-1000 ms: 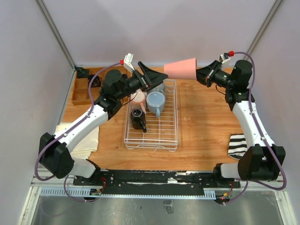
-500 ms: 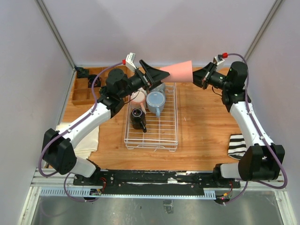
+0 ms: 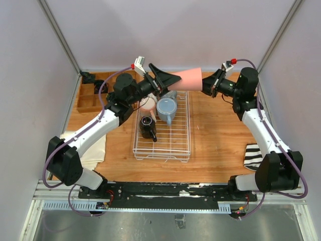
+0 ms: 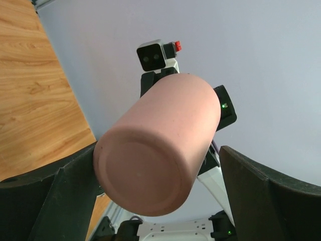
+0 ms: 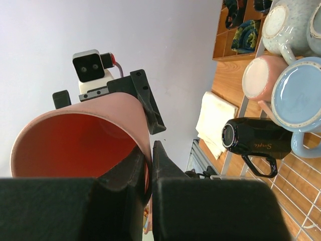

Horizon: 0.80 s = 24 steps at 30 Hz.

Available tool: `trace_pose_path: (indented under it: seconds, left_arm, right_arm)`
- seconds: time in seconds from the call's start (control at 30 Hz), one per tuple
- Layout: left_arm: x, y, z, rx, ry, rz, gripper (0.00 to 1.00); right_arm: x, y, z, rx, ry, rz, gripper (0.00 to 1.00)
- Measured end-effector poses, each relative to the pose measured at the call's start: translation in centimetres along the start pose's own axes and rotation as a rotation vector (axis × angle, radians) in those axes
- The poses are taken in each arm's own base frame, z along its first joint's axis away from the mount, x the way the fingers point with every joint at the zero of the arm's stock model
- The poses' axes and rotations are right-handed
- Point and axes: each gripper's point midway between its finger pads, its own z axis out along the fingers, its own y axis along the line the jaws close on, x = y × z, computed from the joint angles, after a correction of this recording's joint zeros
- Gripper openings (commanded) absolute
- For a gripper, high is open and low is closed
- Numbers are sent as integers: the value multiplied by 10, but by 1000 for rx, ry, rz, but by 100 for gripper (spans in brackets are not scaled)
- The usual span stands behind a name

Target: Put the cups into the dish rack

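My right gripper (image 3: 206,85) is shut on the rim of the pink tumbler (image 3: 188,79), one finger inside and one outside (image 5: 150,165). It holds the tumbler (image 5: 80,135) on its side in the air above the far end of the dish rack (image 3: 183,145). My left gripper (image 3: 168,83) is open, with its jaws either side of the tumbler's base (image 4: 155,150); a gap shows at the right finger (image 4: 266,196). In the rack lie the light blue mug (image 3: 166,108), black mug (image 3: 147,125), pale pink mug (image 3: 148,104) and a grey-green mug (image 5: 281,25).
A brown wooden compartment tray (image 3: 93,95) with small black coiled objects stands at the far left. A cream cloth (image 3: 85,148) lies left of the rack. A striped cloth (image 3: 255,156) lies at the right edge of the table.
My right arm has carried the tumbler leftward, so its base now sits between the open left jaws. The left gripper has barely moved.
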Motion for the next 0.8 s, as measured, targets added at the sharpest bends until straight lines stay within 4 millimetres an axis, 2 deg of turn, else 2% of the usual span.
trace_pose_path:
  seconds: [0.13, 0.17, 0.23, 0.33, 0.4, 0.47, 0.53, 0.7, 0.8]
  left_arm:
    - [0, 1, 2, 8, 3, -17, 92]
    - [0, 1, 2, 11, 5, -21, 88]
    - [0, 1, 3, 12, 7, -27, 73]
    - [0, -1, 2, 20, 7, -43, 36]
    - [-1, -2, 2, 32, 3, -59, 23]
    - [0, -1, 1, 44, 2, -70, 15]
    - [1, 2, -1, 43, 1, -79, 10]
    - [6, 11, -6, 19, 3, -70, 7]
    - [6, 9, -14, -7, -1, -23, 5]
  right_arm:
    - [4, -2, 3, -1, 13, 4, 1]
    - [4, -2, 4, -1, 15, 5, 1]
    - [5, -3, 5, -2, 19, 5, 1]
    - [6, -5, 6, -3, 21, 6, 1]
    - [6, -5, 6, -6, 20, 5, 3]
    - [7, -6, 6, -6, 21, 5, 13]
    - [7, -9, 6, 0, 22, 11, 15]
    - [11, -25, 7, 33, 21, 23, 47]
    - [12, -36, 5, 58, 17, 30, 61]
